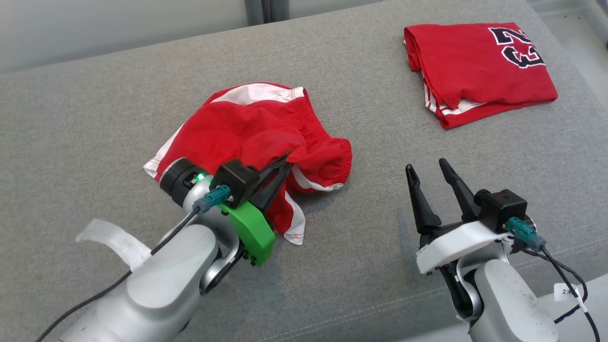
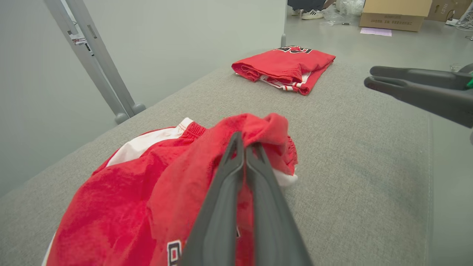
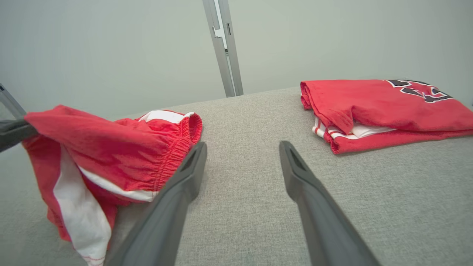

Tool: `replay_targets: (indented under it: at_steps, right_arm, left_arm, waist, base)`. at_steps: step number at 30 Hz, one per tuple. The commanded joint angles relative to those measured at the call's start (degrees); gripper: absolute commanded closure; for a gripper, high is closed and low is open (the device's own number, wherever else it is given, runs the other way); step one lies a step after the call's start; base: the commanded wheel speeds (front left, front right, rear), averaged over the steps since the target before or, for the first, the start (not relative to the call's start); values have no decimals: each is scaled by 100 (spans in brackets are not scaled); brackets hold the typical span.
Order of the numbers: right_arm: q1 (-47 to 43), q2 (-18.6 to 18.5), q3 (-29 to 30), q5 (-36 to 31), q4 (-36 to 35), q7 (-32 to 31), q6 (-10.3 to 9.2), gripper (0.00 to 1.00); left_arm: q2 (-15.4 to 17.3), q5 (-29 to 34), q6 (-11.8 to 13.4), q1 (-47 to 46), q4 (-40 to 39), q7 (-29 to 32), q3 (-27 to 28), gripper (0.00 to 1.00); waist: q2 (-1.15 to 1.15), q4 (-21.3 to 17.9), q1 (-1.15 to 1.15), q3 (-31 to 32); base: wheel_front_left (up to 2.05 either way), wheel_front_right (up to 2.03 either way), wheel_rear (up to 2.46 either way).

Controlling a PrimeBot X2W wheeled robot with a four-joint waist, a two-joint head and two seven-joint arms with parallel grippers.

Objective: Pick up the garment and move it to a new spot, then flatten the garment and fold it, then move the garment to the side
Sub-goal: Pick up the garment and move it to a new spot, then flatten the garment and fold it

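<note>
Firmly, left gripper (image 1: 285, 164) pinches shorts (image 1: 256, 118) edge; grey cushion (image 1: 370, 204) lies open rightward.

Showed crumpled red shorts (image 1: 256, 128) with white side stripes and elastic waistband, one fold raised, remainder bunched on grey cushion (image 1: 95, 118).

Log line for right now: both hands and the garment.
left hand: shut on red shorts, pinched part raised | right hand: open, holding nothing | folded red jersey: lying apart
</note>
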State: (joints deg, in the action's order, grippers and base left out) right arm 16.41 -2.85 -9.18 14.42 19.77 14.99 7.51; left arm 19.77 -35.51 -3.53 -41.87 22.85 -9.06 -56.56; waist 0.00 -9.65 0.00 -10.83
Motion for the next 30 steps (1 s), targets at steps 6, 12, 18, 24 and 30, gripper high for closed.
replay_targets:
  at_steps: [6,12,18,24,30]
  right_arm:
    - [-102,-13,-28,-50,75,26,-4,0]
    - [-182,-13,-11,-43,75,26,-4,0]
    - [-289,-14,35,-47,54,26,-4,0]
    - [-339,-13,27,-36,40,26,-4,0]
    - [-350,-14,18,-35,-6,26,-4,0]
  left_arm:
    - [-493,35,63,233,758,-527,101,0]
    - [-731,195,84,400,847,-621,343,0]
    - [-747,431,210,856,469,-613,783,0]
    - [-679,586,319,1405,153,-610,1285,0]
    - [-608,720,291,1849,365,-611,1735,0]
  waist:
    - [0,160,0,168]
    - [0,281,0,275]
    - [0,427,0,389]
    - [0,552,0,464]
    - [0,572,0,467]
  base:
    - [0,0,0]
    - [0,0,0]
    - [0,0,0]
    - [0,0,0]
    - [0,0,0]
